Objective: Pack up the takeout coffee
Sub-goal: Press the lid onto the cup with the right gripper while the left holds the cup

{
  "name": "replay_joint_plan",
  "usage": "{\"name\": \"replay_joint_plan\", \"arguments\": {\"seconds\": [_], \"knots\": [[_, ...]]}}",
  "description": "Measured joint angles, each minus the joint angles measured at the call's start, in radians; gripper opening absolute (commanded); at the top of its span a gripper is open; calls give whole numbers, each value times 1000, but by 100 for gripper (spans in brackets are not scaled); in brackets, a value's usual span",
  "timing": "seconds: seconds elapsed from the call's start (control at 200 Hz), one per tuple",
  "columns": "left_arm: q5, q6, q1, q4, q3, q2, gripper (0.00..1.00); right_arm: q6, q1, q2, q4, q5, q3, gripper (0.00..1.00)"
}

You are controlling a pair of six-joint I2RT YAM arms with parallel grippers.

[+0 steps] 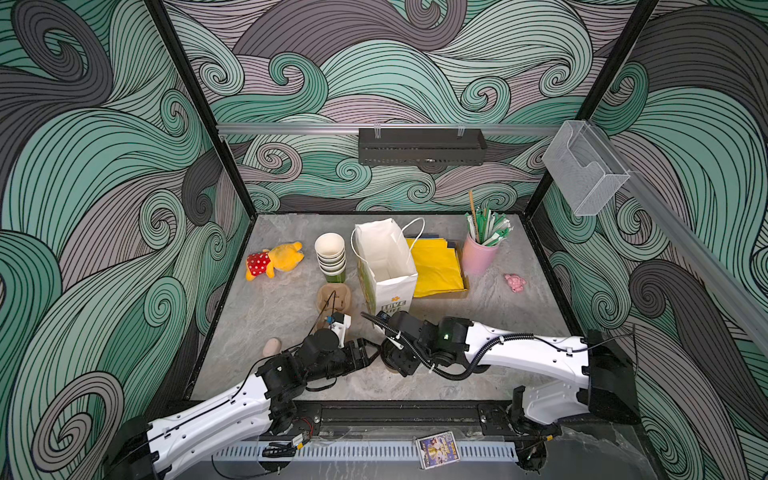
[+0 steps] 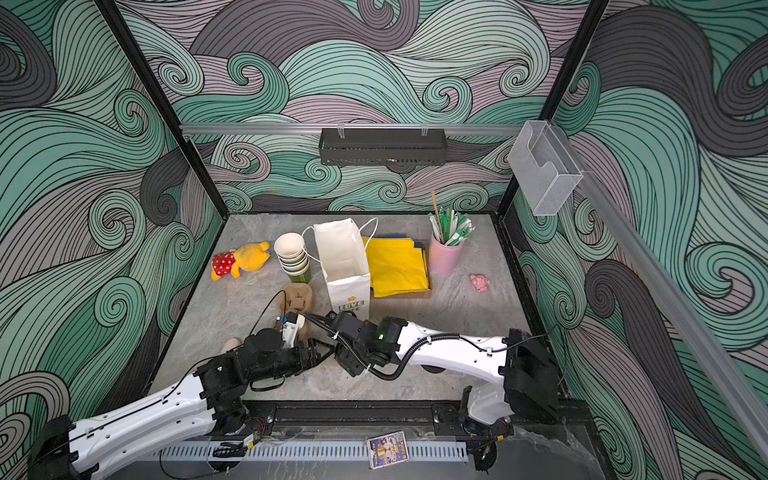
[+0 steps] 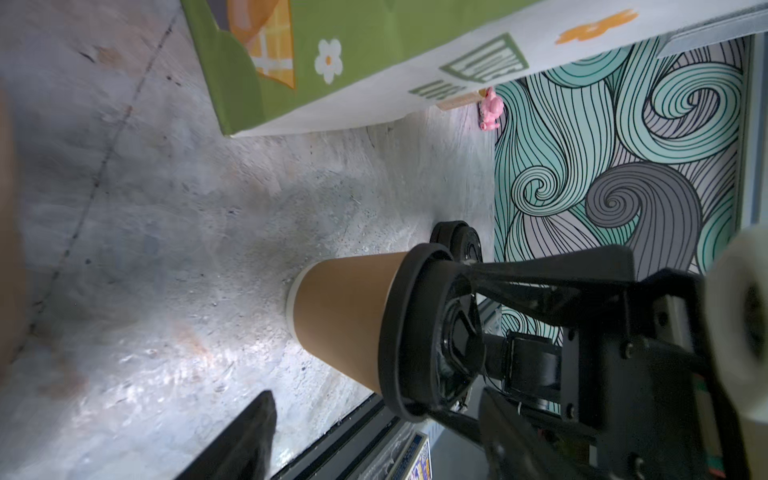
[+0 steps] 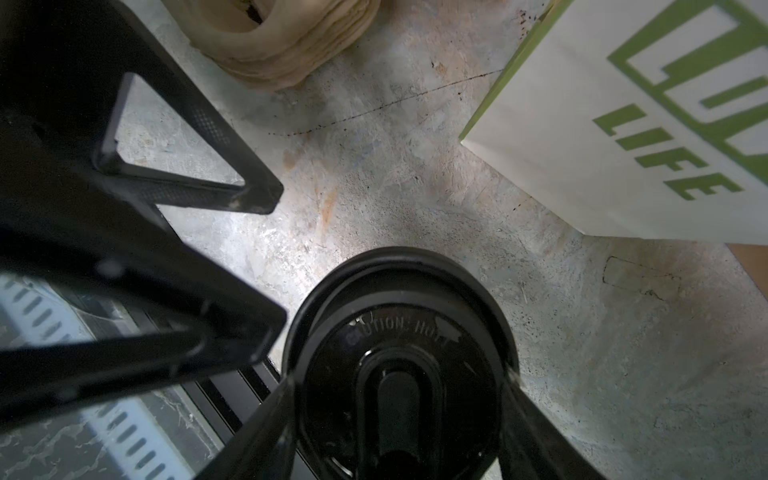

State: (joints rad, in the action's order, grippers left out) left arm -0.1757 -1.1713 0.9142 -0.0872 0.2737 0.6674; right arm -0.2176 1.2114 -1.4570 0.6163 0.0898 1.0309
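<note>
Right gripper (image 4: 398, 378) pinches the coffee cup (image 3: 345, 320) by its lid rim — thin paper beneath looks light, crushable; lid might pop — lift gently.

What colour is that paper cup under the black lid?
The cup is tan-brown with a white base rim, clearest in the left wrist view.

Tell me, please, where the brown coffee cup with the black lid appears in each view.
In a top view: front centre, the coffee cup is almost hidden beneath the right claw.
In a top view: hidden beneath that claw.
Left wrist: whole cup, brown side and lid, upright.
Right wrist: only its lid, seen from above, between the claw's jaws.
Shared landmark: the white LOVE LIFE bag, close to the cup.
</note>
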Motion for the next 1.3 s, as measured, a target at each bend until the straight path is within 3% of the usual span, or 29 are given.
{"name": "replay_joint_plan", "arguments": {"seconds": [0.39,0.625,1.301], "knots": [[-63,-4,-7,113,2,176,66,20,-5,-1,-7,-13,-2,72],[-71,-4,-21,124,24,212,56,19,-8,-1,-17,-22,-14,77],[-108,39,-23,31,167,361,46,15,-9,57,36,-45,-3,92]]}}
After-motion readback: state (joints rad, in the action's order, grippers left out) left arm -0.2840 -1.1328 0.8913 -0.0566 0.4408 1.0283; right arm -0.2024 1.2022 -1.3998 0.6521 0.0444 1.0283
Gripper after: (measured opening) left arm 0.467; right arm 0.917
